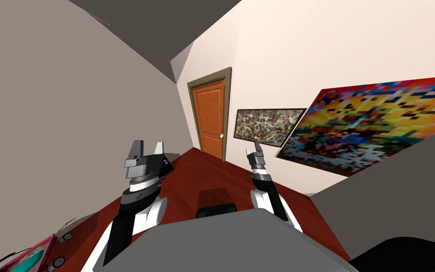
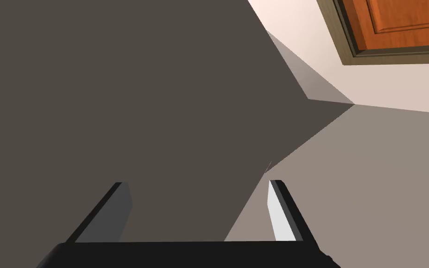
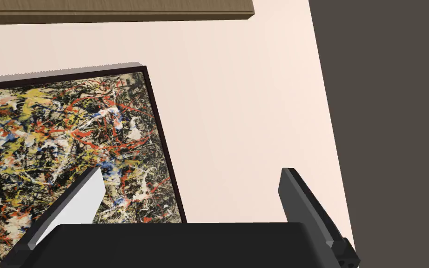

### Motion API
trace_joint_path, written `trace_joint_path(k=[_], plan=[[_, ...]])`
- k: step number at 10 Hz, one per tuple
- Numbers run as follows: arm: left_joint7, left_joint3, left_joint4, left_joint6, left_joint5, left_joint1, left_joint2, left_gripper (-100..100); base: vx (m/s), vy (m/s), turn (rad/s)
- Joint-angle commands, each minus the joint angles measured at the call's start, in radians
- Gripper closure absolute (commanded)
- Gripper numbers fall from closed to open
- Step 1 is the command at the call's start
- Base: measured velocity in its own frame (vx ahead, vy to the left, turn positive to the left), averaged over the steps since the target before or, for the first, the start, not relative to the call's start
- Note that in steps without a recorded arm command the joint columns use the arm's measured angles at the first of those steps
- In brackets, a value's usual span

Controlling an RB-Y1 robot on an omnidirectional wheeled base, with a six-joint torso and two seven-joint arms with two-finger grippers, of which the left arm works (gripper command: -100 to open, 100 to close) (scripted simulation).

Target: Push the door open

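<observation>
Door (image 1: 212, 118) is the orange one at the far end of the hall, at about twelve o'clock from me, and it looks shut inside its brown frame (image 1: 210, 75); a little white knob (image 1: 221, 136) sits on its right edge; the red-brown floor (image 1: 197, 165) runs from me up to it, and both hands are well apart from it, so I think the job has not started and I must roll closer first; the left gripper (image 1: 148, 150) is held up at about eleven o'clock with its two fingers apart and nothing between them; the right gripper (image 1: 255, 152) is up at about one o'clock, fingers apart too, holding nothing; I think both are out front so they are ready to meet the door; on the pale wall (image 1: 278, 56) at about two o'clock hang a small splattery painting (image 1: 266, 125) and a big bright blocky painting (image 1: 377, 125); going straight should keep the right hand off them; the push should land near the knob side, because that side swings most easily.
</observation>
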Motion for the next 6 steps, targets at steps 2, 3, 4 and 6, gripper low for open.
trace_joint_path(k=[2, 3, 4, 6], plan=[[0.022, -0.004, 0.035, -0.007, 0.016, -0.01, 0.007, -100, 0.078, 0.004, -0.103], [0.035, -0.007, 0.056, -0.011, 0.026, -0.016, 0.011, -100, 0.095, 0.003, -0.114], [0.049, -0.009, 0.077, -0.016, 0.036, -0.022, 0.015, -100, 0.126, 0.022, -0.112], [0.076, -0.014, 0.121, -0.025, 0.057, -0.035, 0.022, -100, 0.14, 0.024, -0.146]])
